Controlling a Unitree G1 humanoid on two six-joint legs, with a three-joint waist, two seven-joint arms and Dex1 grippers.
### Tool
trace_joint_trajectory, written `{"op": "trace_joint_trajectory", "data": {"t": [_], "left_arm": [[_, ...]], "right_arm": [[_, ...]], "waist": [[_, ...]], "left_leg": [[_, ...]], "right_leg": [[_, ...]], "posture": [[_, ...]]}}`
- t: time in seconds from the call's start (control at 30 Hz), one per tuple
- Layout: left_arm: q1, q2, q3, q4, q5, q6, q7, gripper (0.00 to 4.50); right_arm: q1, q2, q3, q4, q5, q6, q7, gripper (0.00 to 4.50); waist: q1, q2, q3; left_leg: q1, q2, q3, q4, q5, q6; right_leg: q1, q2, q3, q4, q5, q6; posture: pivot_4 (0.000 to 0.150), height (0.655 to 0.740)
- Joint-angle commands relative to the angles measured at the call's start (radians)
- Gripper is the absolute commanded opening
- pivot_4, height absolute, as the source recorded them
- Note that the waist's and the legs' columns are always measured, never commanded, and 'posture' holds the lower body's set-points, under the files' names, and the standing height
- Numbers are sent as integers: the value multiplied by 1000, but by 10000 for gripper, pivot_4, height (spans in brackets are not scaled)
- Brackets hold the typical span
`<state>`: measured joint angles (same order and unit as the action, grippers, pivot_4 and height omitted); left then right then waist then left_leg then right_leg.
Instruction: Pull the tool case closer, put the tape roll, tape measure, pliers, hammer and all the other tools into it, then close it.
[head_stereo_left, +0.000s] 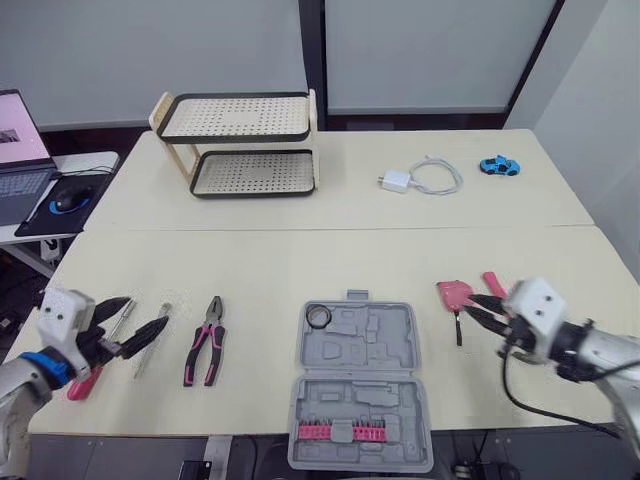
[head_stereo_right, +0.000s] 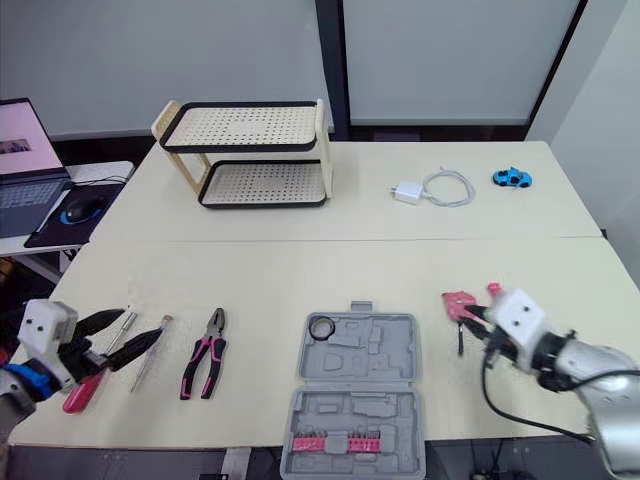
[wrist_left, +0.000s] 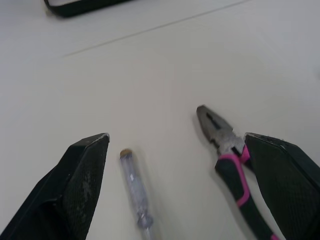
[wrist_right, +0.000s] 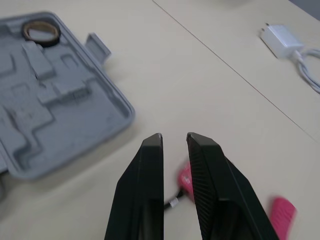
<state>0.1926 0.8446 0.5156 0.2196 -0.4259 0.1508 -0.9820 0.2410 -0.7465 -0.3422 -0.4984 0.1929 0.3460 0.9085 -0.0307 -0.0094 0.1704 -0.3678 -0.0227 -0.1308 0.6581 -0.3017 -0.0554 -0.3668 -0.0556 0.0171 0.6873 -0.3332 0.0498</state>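
Observation:
The grey tool case (head_stereo_left: 362, 332) lies open at the table's front middle, its lid half toward me holding pink bits (head_stereo_left: 340, 432). A tape roll (head_stereo_left: 319, 316) sits in the case's far left pocket. Pink-handled pliers (head_stereo_left: 206, 345) lie left of the case, with a clear tester pen (head_stereo_left: 152, 340) beside them. My left gripper (head_stereo_left: 147, 312) hovers open just left of the pen, over a pink-handled screwdriver (head_stereo_left: 82, 383). My right gripper (head_stereo_left: 478, 307) is right of the case, fingers nearly together and empty, above a pink tape measure with a black wrist strap.
A two-tier perforated rack (head_stereo_left: 240, 140) stands at the back left of the table. A white charger with cable (head_stereo_left: 412, 180) and a blue toy car (head_stereo_left: 498, 166) lie at the back right. A laptop (head_stereo_left: 20, 150) and mouse sit on a side table to the left.

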Motion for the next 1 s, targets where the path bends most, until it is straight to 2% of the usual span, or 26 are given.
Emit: {"op": "trace_joint_trajectory", "data": {"t": [0.03,0.13,0.2,0.4,0.43,0.7,1.0], "left_arm": [[2,160,50,182,60,-133,-134,45000],[-7,283,45,357,90,-211,-235,45000],[-23,336,42,440,98,-234,-275,45000],[-18,409,38,553,117,-236,-354,45000],[-10,412,43,558,118,-230,-357,45000],[68,412,77,561,121,-210,-352,45000],[115,378,115,460,99,-181,-365,45000]], "right_arm": [[81,-104,-180,33,57,-49,133,8460],[127,-199,-283,136,71,-106,245,14107],[145,-247,-330,202,90,-118,312,20656],[182,-348,-398,350,87,-163,458,43204],[181,-359,-400,363,86,-166,469,44824],[198,-408,-405,413,68,-147,535,44824],[198,-404,-418,344,71,-82,529,44824]], "waist": [[0,-1,0],[-2,-1,0],[-2,-1,0],[-4,-1,0],[-5,-1,0],[-5,-2,0],[-3,-2,0]], "left_leg": [[1,0,0,0,0,0],[5,-1,2,-3,0,0],[6,-1,4,-5,0,0],[7,0,9,-12,0,0],[7,0,9,-12,0,0],[7,0,12,-12,0,0],[7,1,12,-12,0,0]], "right_leg": [[1,1,-1,0,0,0],[7,2,-1,-6,0,-1],[8,1,0,-7,0,-1],[6,0,0,-8,0,-1],[5,1,0,-8,0,-1],[3,1,0,-7,0,-1],[4,0,1,-7,0,-1]], "posture": [[1500,7400],[1500,7400],[1500,7400],[1500,7400],[1500,7400],[1500,7400],[1500,7400]]}}
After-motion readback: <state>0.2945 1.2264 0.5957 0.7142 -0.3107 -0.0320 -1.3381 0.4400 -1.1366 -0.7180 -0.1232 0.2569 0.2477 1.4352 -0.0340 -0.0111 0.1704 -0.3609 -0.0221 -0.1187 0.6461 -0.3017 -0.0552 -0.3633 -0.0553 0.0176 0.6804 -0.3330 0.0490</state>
